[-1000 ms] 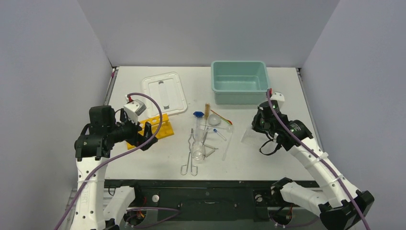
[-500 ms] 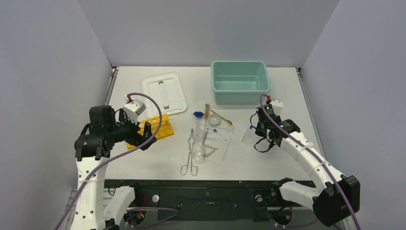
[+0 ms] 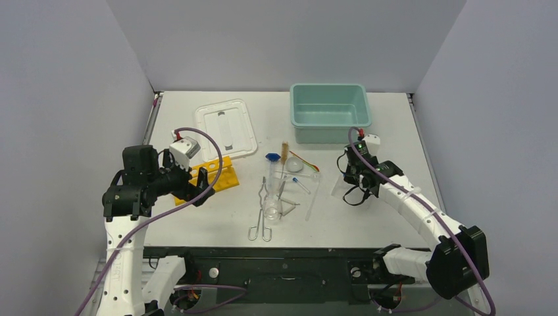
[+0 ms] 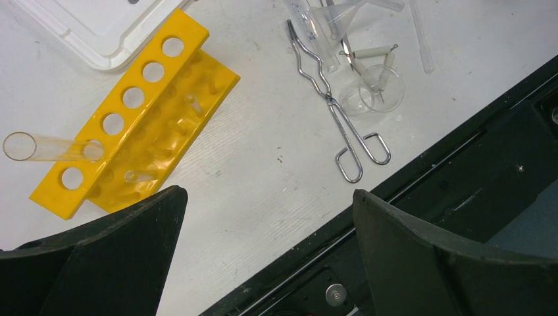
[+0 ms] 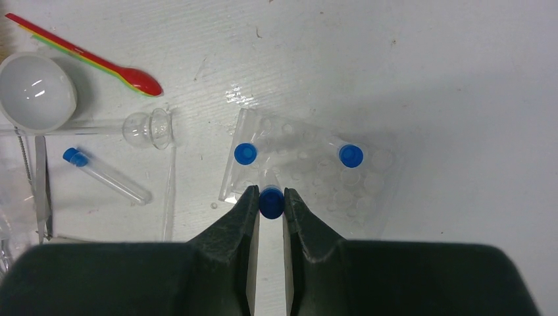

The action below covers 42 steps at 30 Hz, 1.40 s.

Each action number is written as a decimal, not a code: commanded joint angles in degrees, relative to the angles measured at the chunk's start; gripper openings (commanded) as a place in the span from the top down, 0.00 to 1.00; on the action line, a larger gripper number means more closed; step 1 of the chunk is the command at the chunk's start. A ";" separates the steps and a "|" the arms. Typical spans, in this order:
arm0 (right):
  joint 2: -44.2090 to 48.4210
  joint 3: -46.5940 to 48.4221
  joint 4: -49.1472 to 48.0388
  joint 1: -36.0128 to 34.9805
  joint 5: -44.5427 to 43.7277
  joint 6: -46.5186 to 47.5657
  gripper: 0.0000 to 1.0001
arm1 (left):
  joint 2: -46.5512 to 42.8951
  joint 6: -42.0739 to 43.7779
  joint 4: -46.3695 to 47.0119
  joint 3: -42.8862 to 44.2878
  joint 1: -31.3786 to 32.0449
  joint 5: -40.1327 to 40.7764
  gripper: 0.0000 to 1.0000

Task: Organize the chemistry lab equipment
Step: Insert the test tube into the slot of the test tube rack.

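**Early stage: a few vials & one tube racked, most gear loose mid-table**

R gripper [image 5: 270, 197] is pinching a blue-capped vial [image 5: 271, 203] at its cap, jaws nearly closed. It's sitting at the near edge of a clear dimpled vial tray [image 5: 316, 178] on the right of the table [image 3: 395, 217]. Two more capped vials [image 5: 245, 153] are standing in that tray. Can't tell whether the held one is going in or coming out.

L gripper [image 4: 268, 194] is hanging wide open, holding nothing, over the yellow holed rack [image 4: 141, 125] at left. One clear glass tube [image 4: 46, 147] is slanting through a hole there.

Progress, as a judgement: only just under way. Lying loose mid-table:
- another vial [image 5: 105, 174]
- metal loop-handled tongs [image 4: 335, 118]
- glass beaker [image 4: 380, 89]
- wire triangle [image 4: 370, 52]
- tan-bristled brush [image 3: 285, 151]
- round white dish [image 5: 36, 92]
- red spoon [image 5: 141, 82]

No gear is showing in the teal tub [image 3: 329, 86] at far right; the white lid [image 3: 226, 128] is lying to its left.

Materials: glassware is looking thin & slick, and the tubes are probably prone to rolling. Tongs are thin bent wire. Rack & tub are looking like rigid plastic, the dish is glossy, and the tray is looking flimsy.
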<state>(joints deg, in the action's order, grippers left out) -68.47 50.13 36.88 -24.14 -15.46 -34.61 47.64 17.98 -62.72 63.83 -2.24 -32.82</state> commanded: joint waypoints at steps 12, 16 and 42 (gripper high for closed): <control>-2.20 -1.04 -0.83 -2.38 -4.72 0.29 1.00 | -1.17 0.04 2.51 1.31 -0.09 0.85 0.04; -2.90 -1.17 -0.92 -3.03 -5.37 0.08 1.00 | -1.40 0.13 2.45 1.51 -0.05 1.06 0.03; -6.02 -3.20 -3.89 -6.68 -7.38 -1.06 0.87 | -0.31 -0.16 -0.94 5.48 -0.13 5.29 0.03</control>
<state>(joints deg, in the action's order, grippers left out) -74.48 47.09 34.11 -30.11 -22.11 -35.00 46.33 18.31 -63.24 65.17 -2.24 -29.89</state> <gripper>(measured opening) 0.108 0.968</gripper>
